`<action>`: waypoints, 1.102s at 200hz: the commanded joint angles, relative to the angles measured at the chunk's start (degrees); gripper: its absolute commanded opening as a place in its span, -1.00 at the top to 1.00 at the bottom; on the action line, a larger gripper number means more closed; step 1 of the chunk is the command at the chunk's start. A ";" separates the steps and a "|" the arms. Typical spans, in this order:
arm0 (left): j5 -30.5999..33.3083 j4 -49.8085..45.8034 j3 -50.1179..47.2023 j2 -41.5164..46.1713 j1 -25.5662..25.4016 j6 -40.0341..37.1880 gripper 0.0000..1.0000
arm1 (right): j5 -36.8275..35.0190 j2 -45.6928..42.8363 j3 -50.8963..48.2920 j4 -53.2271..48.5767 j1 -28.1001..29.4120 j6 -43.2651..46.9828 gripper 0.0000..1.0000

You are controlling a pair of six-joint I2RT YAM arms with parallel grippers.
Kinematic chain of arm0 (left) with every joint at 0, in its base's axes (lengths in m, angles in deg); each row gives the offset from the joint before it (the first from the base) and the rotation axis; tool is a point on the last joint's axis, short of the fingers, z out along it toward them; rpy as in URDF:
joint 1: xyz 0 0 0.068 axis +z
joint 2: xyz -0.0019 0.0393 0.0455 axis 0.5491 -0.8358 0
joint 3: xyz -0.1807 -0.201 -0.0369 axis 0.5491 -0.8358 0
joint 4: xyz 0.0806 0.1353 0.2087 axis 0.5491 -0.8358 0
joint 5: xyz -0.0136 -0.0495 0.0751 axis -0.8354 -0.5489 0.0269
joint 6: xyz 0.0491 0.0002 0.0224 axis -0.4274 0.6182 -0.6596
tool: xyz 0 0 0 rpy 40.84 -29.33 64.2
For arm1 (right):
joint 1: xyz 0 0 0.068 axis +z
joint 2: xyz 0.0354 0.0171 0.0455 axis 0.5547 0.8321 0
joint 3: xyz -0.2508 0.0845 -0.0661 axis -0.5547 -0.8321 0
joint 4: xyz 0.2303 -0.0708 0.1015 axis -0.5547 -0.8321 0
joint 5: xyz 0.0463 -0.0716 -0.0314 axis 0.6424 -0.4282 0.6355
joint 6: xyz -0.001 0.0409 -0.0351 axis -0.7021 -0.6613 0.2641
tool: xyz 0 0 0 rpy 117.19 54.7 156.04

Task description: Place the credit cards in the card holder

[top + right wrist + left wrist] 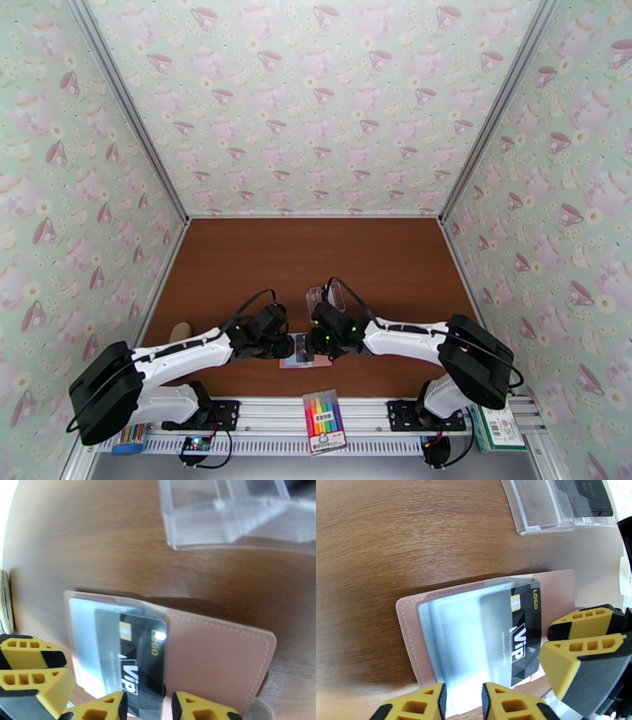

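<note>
Flanking card holder (557, 594), both claws (463, 695) (149, 702) slightly parted

lab test booth: teacup-papered walls (316, 103), aluminium frame (126, 110).

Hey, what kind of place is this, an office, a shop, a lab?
Probably a robot test booth, not a lived-in room: a brown wooden tabletop boxed in by teacup-patterned wallpaper panels on silver metal posts, with a white-and-black left arm and right arm bolted to a slotted aluminium rail.

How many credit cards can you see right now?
2. One VIP card lies partly inside the pink holder's clear sleeve; one dark card lies in the clear box. More may be hidden there.
</note>
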 commanded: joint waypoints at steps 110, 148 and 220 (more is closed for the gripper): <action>-0.60 2.16 -1.38 -3.57 0.03 0.17 0.47 | -0.52 5.14 4.47 -3.15 0.12 -0.12 0.31; -1.01 2.90 -1.45 -3.98 -0.14 0.27 0.47 | 0.09 6.75 5.92 -2.87 0.75 -0.28 0.39; -1.43 4.00 -1.85 -4.21 -0.12 0.48 0.47 | 0.69 8.02 7.82 -2.07 1.57 -0.87 0.45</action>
